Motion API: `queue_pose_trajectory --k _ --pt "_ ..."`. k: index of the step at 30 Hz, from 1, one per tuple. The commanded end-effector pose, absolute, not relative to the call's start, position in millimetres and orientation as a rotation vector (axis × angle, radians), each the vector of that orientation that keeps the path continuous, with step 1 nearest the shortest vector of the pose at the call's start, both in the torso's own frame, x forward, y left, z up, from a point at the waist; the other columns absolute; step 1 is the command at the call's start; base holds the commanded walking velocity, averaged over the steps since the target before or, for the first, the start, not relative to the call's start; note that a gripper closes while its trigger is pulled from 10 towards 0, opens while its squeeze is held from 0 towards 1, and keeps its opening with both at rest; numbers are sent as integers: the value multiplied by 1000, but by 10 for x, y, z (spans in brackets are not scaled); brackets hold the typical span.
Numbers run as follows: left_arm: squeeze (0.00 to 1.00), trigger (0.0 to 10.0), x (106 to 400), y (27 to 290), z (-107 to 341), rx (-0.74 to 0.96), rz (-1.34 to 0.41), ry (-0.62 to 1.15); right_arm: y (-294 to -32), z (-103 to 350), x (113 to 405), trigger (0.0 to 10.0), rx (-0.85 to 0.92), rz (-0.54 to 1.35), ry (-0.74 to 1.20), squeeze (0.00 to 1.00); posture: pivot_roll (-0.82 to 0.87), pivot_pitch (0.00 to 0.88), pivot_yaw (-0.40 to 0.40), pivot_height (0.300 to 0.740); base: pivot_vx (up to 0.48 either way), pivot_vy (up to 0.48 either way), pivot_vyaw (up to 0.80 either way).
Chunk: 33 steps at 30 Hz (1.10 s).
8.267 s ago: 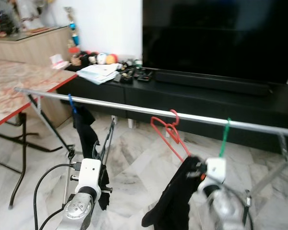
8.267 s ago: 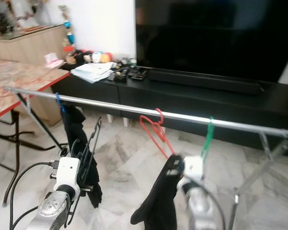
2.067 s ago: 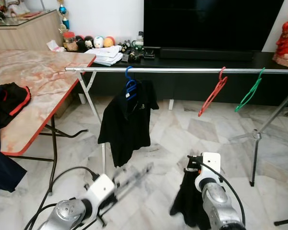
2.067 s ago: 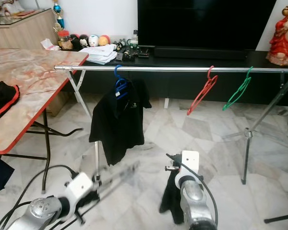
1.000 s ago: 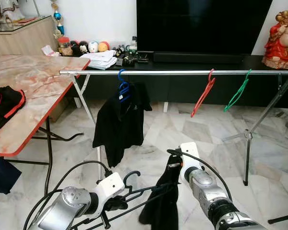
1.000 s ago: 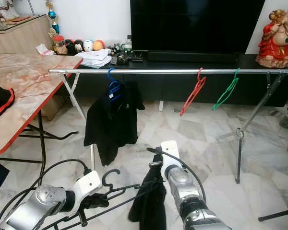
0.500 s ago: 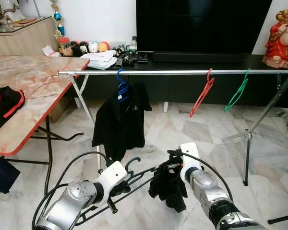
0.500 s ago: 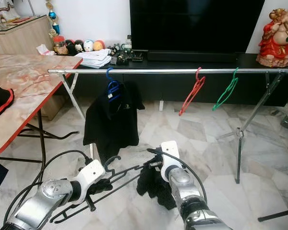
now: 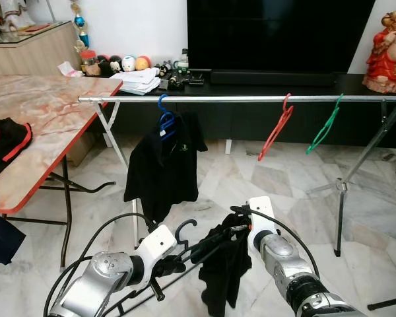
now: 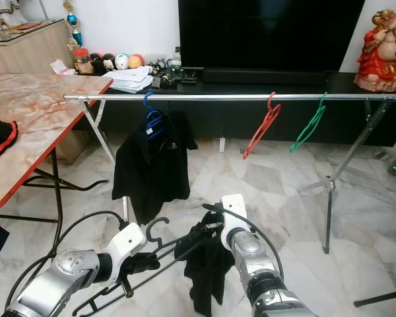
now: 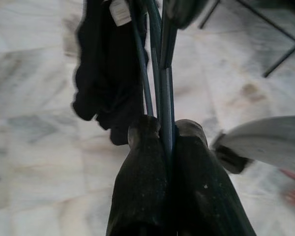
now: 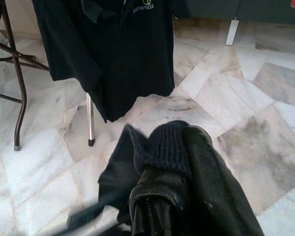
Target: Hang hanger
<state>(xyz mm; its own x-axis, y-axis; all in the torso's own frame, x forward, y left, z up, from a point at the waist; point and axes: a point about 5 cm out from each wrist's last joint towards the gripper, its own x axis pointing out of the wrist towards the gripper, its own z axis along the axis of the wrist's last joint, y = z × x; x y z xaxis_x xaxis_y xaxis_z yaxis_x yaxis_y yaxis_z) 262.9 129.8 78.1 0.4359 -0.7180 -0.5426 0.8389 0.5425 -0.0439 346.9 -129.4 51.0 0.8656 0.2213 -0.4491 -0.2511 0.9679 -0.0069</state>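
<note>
The left gripper (image 11: 163,135) pinches the thin black wire hanger (image 9: 185,246) low before the steel rail (image 9: 244,99). Just right, the right gripper (image 12: 162,196) clamps a dark knitted garment (image 9: 222,263) draped on it.

Before me lies a pale marble floor (image 9: 277,178) with grey veins. Across the top of my view a long black cabinet (image 9: 264,99) stands against a white wall (image 9: 138,26), with a big dark television (image 9: 277,33) on it. At upper right sits a red and gold statue (image 9: 386,46). On the left stands a red-edged marble table (image 9: 46,112), and a wooden sideboard (image 9: 33,49) fills the upper left corner.
</note>
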Motion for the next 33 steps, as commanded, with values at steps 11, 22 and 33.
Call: queue_pose_trajectory --k 11,22,33 --pt "0 10000 2652 1280 807 251 -980 549 -1224 779 3622 10000 -29 271 347 0 96 0 37 740 0 0 0" --pt "0 10000 2796 1325 743 332 -851 546 -1237 720 3572 10000 16 268 368 0 89 0 36 740 0 0 0" --pt "0 10000 2918 1257 821 310 -815 469 -1169 717 3557 10000 -8 347 385 0 90 0 32 740 0 0 0"
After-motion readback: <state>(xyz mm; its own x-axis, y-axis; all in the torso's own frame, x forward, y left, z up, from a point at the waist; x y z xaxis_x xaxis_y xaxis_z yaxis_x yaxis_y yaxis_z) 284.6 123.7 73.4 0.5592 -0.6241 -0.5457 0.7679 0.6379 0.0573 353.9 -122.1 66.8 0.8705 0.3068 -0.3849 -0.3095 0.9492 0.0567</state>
